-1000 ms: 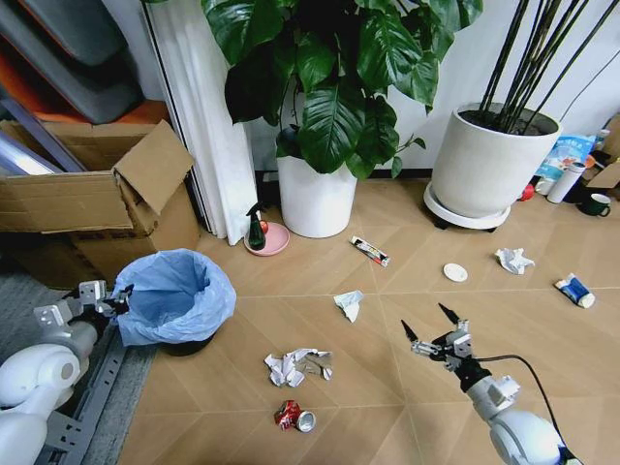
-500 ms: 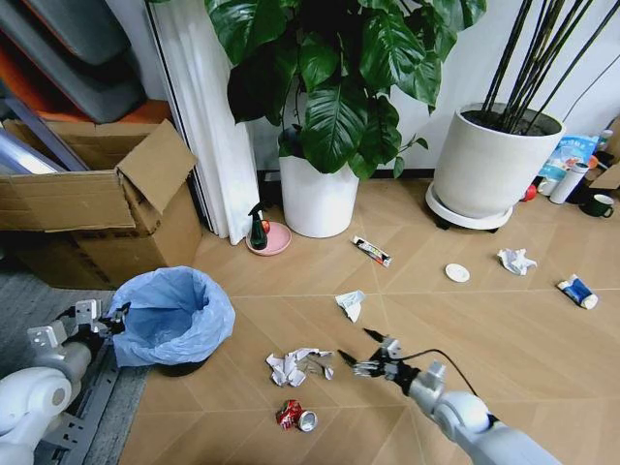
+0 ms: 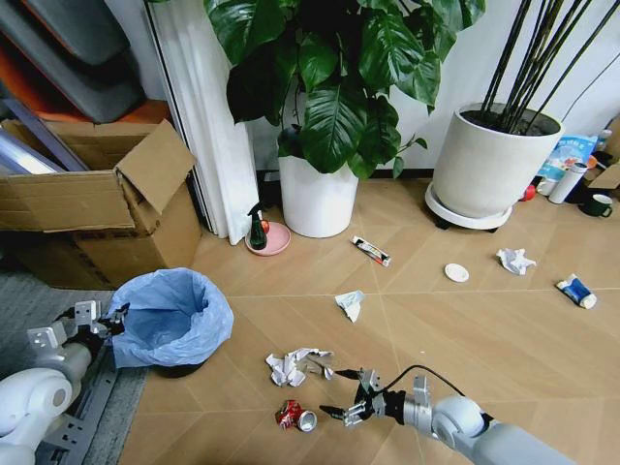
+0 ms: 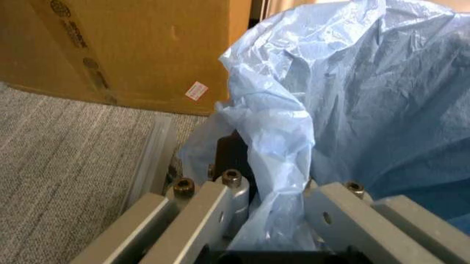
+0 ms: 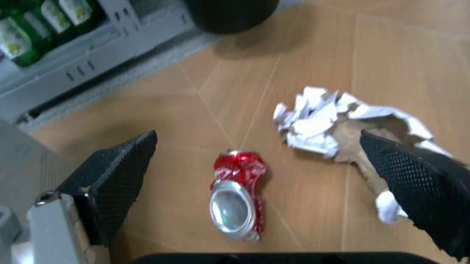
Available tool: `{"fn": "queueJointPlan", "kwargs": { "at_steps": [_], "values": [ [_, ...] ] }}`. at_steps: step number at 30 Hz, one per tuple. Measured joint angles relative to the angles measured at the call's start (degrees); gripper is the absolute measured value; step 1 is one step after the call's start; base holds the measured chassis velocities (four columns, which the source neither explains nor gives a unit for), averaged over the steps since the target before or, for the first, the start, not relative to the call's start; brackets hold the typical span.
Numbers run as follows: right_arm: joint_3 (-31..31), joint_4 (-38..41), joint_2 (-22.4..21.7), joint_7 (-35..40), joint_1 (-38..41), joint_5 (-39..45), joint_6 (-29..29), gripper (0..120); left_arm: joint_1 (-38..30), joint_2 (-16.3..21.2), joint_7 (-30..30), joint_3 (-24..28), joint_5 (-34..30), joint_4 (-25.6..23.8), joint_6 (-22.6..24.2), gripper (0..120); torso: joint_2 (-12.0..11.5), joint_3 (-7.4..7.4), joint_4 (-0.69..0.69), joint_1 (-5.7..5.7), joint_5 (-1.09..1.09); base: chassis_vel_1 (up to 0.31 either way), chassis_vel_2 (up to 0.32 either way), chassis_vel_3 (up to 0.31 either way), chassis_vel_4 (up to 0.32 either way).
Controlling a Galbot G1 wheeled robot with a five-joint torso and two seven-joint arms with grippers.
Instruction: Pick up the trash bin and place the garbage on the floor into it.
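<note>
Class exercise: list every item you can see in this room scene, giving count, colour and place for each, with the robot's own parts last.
trash bin: one, black with blue bag, floor left
crushed can: one, red and silver, near floor
paper wads: three, white, floor centre and right
wrapper: one, printed, before the leafy plant
round lid: one, white, floor right
packet: one, blue-white, far right
spray bottle: one, dark green, on a pink dish
plant pots: two, white, by the wall
cardboard box: one, brown, left
left gripper: shut on the bin's bag edge
right gripper: open, beside the can
</note>
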Motion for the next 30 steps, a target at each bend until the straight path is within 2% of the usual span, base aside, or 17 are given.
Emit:
{"fn": "queueJointPlan", "kwargs": {
  "at_steps": [5,13,30],
  "values": [
    [-5.2,-1.4,0.0,0.0,3.9,0.2,-0.6,100,-0.1,0.0,0.0,0.1,0.1,0.2,0.0,0,0.0,0.0,0.0,0.0,-0.02,0.0,0.0,0.0,0.0],
    [-14.2,-7.5,2.7,-0.3,10.5,0.6,-0.9,100,0.4,-0.3,-0.1,-0.2,0.5,0.0,-0.1,0,0.0,0.0,0.0,0.0,0.0,0.0,0.0,0.0,0.0],
    [-23.5,-16.7,7.4,-1.2,18.4,-0.1,-1.2,100,1.7,0.6,0.1,-1.7,0.3,-0.6,-0.5,0,0.0,0.0,0.0,0.0,-0.01,0.0,0.0,0.0,0.0]
  ]
}}
